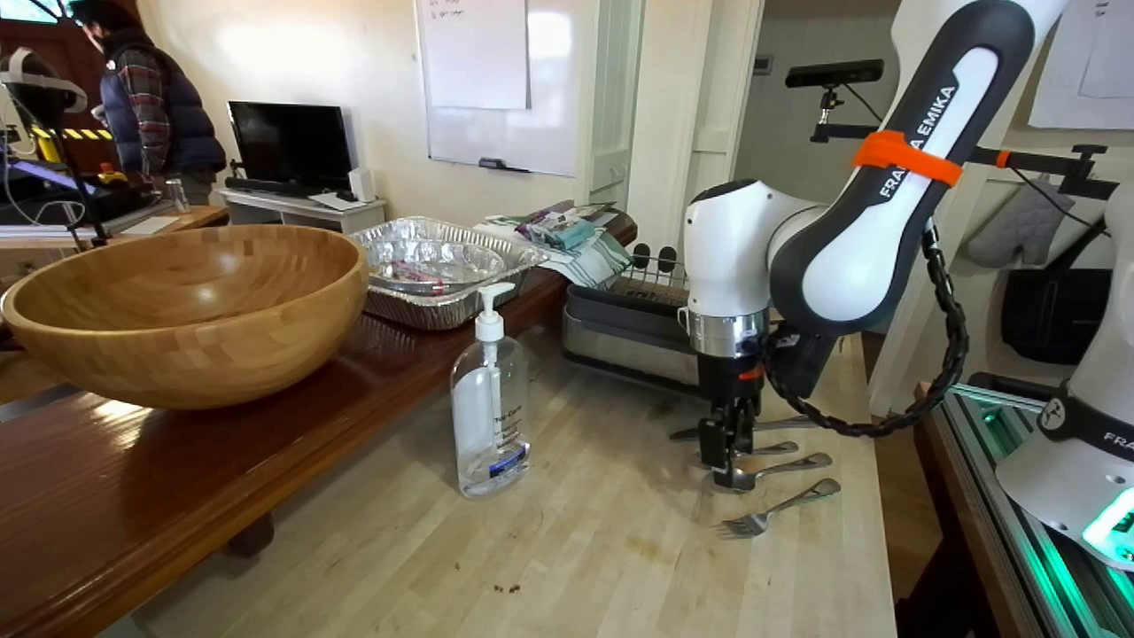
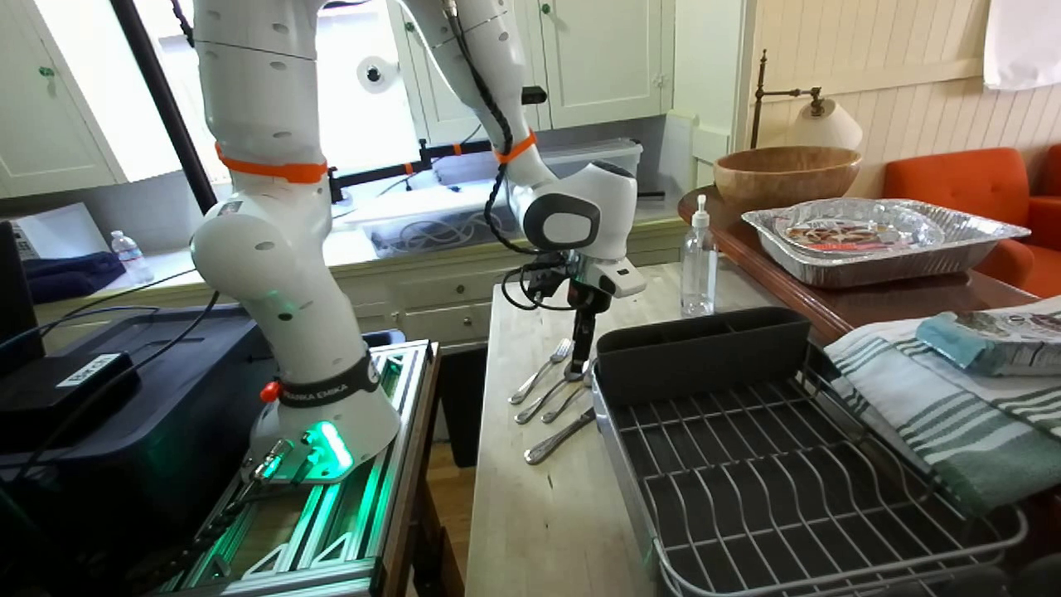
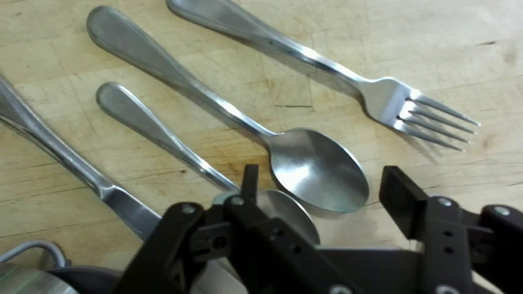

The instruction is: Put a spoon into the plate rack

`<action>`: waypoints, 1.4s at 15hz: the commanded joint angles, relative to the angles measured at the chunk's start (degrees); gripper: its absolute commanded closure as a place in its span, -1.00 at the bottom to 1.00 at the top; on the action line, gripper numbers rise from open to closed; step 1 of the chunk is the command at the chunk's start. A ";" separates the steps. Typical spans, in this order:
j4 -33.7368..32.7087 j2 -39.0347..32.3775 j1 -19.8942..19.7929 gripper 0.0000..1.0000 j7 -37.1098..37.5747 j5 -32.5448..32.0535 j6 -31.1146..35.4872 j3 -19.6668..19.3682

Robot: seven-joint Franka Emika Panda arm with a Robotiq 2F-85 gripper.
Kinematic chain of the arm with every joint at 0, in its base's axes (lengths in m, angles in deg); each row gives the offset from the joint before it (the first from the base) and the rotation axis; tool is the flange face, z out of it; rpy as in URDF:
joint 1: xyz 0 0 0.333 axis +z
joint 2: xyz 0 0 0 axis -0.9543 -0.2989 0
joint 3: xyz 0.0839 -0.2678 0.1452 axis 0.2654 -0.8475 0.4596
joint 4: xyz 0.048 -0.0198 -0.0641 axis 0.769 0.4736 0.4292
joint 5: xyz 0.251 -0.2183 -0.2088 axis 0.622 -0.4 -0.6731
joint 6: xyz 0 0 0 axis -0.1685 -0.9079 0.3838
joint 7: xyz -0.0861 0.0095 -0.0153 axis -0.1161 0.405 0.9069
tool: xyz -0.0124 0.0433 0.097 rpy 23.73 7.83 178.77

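On the pale surface [image 2: 530, 531], plate rack [image 2: 763, 473]: standing upright in an exterior view, wires on top, dark caddy [image 2: 704, 356] across the far end; presumably set near the spoons for a short carry.
Knife [image 3: 61, 152]: lying flat, nearest the rack.
Small spoon [image 3: 149, 125]: next along, bowl partly hidden in the wrist view.
Large spoon [image 3: 314, 169]: between the small spoon and the fork [image 3: 384, 98], hollow side seemingly up, not yet in the rack; likelier pick of the two, though not certain.
Handles: turned much the same way, probably spread out for straddling just one piece.
Spoon bowls: very close together, touching or apart impossible to tell; hence a risk of pinching both at once.
Hand [image 3: 321, 178]: pointing down low over the row, fingers wide apart, nothing gripped; in the wrist view, framing the large spoon's bowl, with part of the small spoon behind one finger; cannot tell whether touching either.
Soap bottle [image 2: 699, 274]: upright farther along the same surface, well apart from the spoons, apparently out of the way of the carry.
Wooden bowl [image 2: 787, 178]: farthest, on a darker surface [image 1: 266, 443] behind a foil tray [image 2: 887, 264].
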 commanded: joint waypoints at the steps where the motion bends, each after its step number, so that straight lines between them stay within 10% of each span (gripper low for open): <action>1: -1.48 -0.28 1.09 0.09 2.26 -1.66 -2.56 -0.96; 2: -1.59 -0.21 1.19 0.22 2.47 -1.90 -2.77 -1.04; 4: -1.84 -0.19 1.16 -0.48 2.49 -2.06 -3.20 -0.99; 9: -2.66 -0.55 1.21 -1.00 2.44 -2.39 -3.35 -0.95; 21: -8.15 -6.56 1.39 -0.88 0.20 -1.68 -3.60 -0.45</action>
